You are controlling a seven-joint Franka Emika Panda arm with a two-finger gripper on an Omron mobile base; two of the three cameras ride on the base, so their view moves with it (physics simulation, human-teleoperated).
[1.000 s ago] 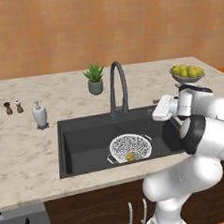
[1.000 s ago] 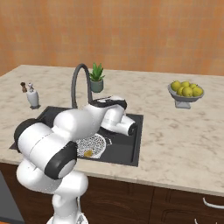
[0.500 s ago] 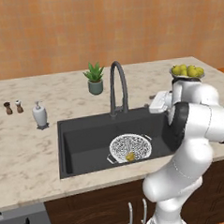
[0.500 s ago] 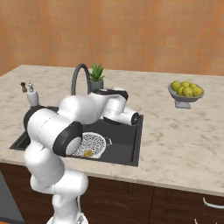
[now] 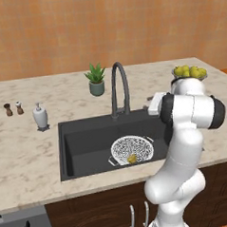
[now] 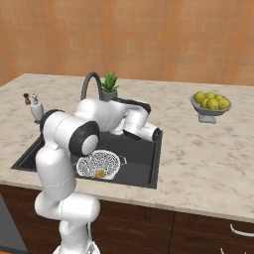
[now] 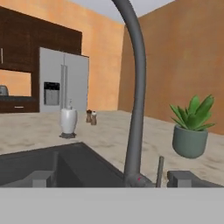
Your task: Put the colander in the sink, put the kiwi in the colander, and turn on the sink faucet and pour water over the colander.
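The white mesh colander [image 5: 132, 149] sits near the dark sink's [image 5: 84, 145] front edge, the small yellowish kiwi [image 5: 132, 158] inside; the spread-open gripper [image 7: 109, 179] faces the dark gooseneck faucet [image 7: 135, 105], probably seeking its lever.

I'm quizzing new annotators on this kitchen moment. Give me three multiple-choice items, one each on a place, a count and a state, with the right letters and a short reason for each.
1. Where is the kiwi?
A. In the colander inside the sink
B. In the fruit bowl
C. On the counter beside the soap dispenser

2. How many small shakers stand on the counter near the soap dispenser?
A. None
B. Two
C. Four

3. What is the state of the sink faucet?
A. A stream is pouring into the colander
B. No water is running
C. It has been removed

Answers:
1 A, the yellowish-brown fruit lies on the white mesh in the basin.
2 B, a dark one and a pale-topped one stand side by side.
3 B, no stream falls from the arched spout.
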